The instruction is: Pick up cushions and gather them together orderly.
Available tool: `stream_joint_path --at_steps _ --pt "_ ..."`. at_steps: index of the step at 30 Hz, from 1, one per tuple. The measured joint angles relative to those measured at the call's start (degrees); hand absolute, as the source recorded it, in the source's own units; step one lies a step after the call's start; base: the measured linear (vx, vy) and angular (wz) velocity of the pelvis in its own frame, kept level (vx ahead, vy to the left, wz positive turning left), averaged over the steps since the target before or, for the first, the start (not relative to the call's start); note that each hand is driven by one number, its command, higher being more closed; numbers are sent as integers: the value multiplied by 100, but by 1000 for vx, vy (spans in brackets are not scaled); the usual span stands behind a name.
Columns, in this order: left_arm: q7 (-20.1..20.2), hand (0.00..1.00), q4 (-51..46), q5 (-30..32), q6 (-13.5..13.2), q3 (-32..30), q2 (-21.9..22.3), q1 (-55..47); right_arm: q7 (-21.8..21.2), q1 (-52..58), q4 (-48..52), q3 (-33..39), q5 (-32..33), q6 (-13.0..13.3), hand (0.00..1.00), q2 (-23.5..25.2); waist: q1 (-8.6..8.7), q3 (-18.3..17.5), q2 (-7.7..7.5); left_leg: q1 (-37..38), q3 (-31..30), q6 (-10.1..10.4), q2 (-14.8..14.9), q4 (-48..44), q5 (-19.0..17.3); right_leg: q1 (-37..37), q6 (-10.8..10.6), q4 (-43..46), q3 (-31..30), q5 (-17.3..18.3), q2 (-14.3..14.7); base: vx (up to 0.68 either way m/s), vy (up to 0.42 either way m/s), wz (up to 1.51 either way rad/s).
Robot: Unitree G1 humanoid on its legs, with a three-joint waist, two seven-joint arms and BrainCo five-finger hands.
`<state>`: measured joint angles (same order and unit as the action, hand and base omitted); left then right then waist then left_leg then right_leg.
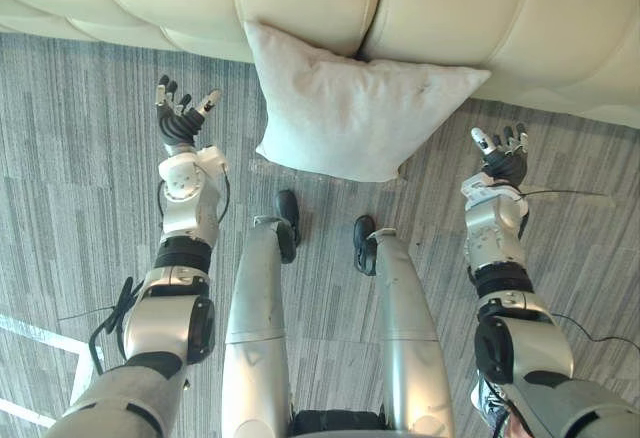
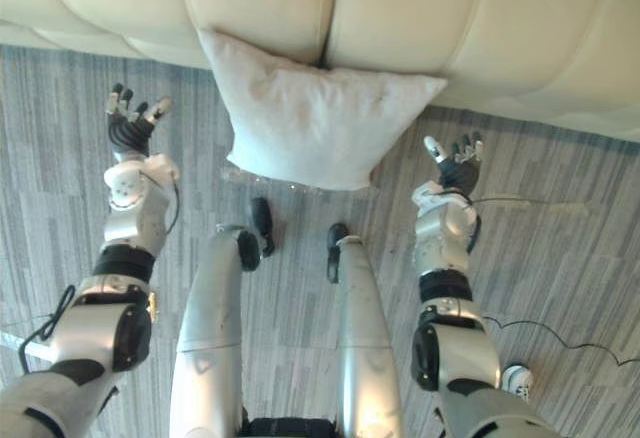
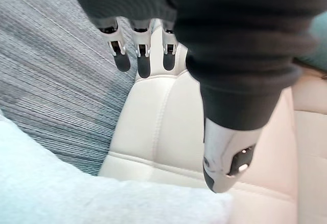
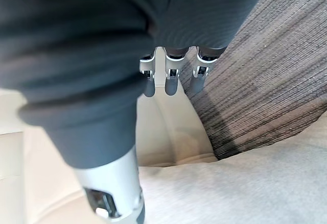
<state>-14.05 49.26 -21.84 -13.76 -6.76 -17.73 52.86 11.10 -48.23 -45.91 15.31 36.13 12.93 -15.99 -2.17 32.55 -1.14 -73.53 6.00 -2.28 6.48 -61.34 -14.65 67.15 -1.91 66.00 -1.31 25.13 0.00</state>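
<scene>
1 white square cushion is leaning on the cream sofa between my left hand and right hand. Both are hanging open, empty; I am not lifting it yet.

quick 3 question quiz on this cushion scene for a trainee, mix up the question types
1. True or false: the left hand is gripping the cushion.
2. The cushion rests against: A) a chair B) the sofa C) a box.
3. Fill in: the right hand has its fingers ____.

Key: 1 false, it is beside the cushion and apart from it; 2 B; 3 open.
</scene>
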Motion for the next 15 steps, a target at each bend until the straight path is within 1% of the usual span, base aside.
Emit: stream_joint_path --at_steps 4,7,15 --pt "99 0 379 -91 7 364 17 330 -86 -546 -294 -318 10 -15 0 -26 6 16 24 -299 -20 27 4 -82 51 327 20 152 19 -14 -3 -62 -18 2" --pt "329 0 492 -90 9 666 39 713 -183 -1052 -557 -667 56 -65 0 -24 8 26 42 -537 -38 64 -6 -1 168 591 71 154 34 -73 -13 -49 -6 4" --pt "489 0 843 -71 31 1187 160 1284 -198 -1670 -951 -1268 220 -66 0 -108 45 39 66 -658 -60 122 -16 403 398 741 109 -198 71 -288 -1 -11 6 0"
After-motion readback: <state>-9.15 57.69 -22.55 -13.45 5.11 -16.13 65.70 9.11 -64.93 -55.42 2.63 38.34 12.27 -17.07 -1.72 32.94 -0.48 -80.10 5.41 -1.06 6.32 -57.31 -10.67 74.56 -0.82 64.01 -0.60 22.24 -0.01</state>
